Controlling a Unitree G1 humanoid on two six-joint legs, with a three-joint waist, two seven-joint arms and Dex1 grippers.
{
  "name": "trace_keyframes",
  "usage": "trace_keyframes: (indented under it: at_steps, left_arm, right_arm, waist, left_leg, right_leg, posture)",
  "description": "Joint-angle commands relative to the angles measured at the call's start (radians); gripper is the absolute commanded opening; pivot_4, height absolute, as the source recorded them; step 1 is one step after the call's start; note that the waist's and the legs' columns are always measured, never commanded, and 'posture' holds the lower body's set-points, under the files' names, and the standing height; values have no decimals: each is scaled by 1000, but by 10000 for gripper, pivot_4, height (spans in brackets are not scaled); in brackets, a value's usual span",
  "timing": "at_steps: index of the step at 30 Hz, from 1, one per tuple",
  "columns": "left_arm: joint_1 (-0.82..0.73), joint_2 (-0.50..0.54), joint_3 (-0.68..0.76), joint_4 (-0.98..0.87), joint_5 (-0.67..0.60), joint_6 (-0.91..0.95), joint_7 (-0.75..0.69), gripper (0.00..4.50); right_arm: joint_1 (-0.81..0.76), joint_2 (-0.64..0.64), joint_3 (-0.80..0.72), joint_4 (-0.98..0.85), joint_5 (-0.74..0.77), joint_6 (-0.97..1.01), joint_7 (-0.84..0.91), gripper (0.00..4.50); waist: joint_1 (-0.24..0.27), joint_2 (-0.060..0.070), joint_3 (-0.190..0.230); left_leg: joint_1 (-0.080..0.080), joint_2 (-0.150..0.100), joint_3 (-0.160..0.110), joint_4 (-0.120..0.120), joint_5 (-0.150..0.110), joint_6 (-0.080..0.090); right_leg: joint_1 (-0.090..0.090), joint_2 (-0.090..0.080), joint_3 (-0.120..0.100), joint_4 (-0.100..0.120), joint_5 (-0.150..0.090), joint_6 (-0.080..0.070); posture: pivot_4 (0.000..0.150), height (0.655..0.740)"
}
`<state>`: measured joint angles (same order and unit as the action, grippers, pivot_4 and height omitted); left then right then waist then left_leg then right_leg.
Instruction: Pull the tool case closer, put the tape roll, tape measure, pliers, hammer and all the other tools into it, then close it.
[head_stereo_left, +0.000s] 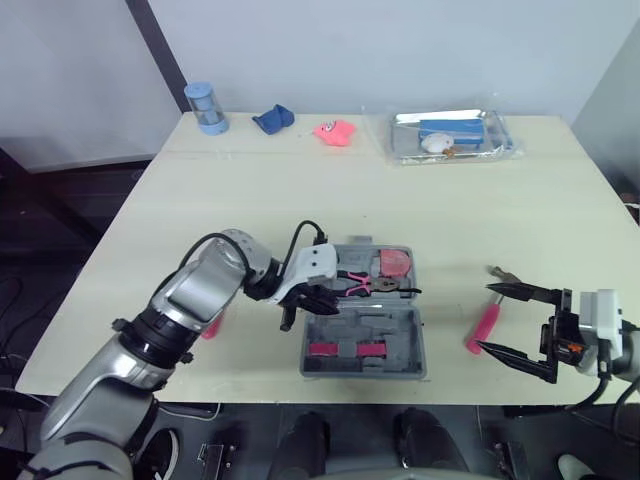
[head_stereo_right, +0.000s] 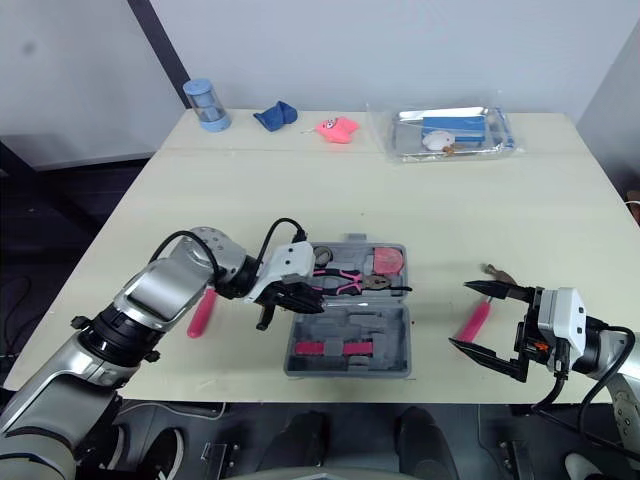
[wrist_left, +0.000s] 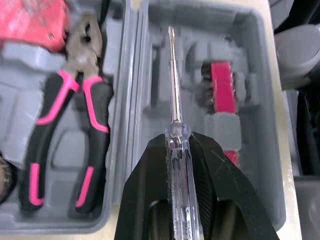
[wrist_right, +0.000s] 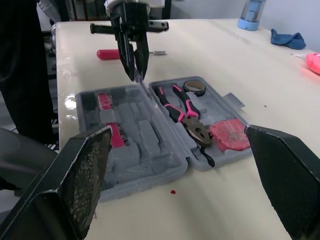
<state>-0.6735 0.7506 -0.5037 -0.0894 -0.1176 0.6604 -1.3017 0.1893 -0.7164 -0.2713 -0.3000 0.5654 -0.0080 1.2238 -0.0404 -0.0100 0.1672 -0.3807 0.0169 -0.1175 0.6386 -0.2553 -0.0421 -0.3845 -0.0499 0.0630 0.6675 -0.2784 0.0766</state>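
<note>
Case (head_stereo_left: 365, 370) lies open near the front edge of the desk (head_stereo_left: 300, 190), one half toward the robot and one half away. Pliers (head_stereo_left: 372, 286) rest in the far half, with the tape measure (head_stereo_left: 392, 264) at their nose end and the tape roll (wrist_right: 194, 87) by their handles. The near half holds a pink bit rack (head_stereo_left: 345, 349).

The left gripper (wrist_left: 178, 142) hangs over the case, its fingers clenched on the clear handle of a screwdriver (wrist_left: 173, 75). The shaft points across the near half; whether the tip touches the case cannot be told.

The right gripper (head_stereo_right: 458, 315) is right of the case, its fingers (wrist_right: 85, 170) spread wide and grasping nothing. It is just by the hammer (head_stereo_left: 483, 325), which lies on the desk apart from the case.

A pink-handled tool (head_stereo_right: 202, 312) lies on the desk left of the case, beside the left arm. Along the far edge stand a blue cup (head_stereo_left: 205, 107), a blue cloth (head_stereo_left: 272, 119), a pink lump (head_stereo_left: 335, 131) and a clear bag (head_stereo_left: 452, 135).
</note>
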Motion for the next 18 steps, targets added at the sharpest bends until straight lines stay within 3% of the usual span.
trace_keyframes:
  at_steps: [1,18]
  left_arm:
    - [-57,-25,-33,31,34,32,-3,1177]
    - [-125,-104,-136,143,142,29,-35,1177]
  right_arm:
    - [-5,10,-1,-15,0,-26,-7,45000]
    - [9,34,23,-27,-27,-55,-38,45000]
  waist:
    - [0,0,0]
    - [0,0,0]
  left_leg:
    - [0,0,0,0,0,0]
    - [0,0,0,0,0,0]
  right_leg:
    - [0,0,0,0,0,0]
    - [0,0,0,0,0,0]
  posture:
    - [1500,7400]
    - [1500,7400]
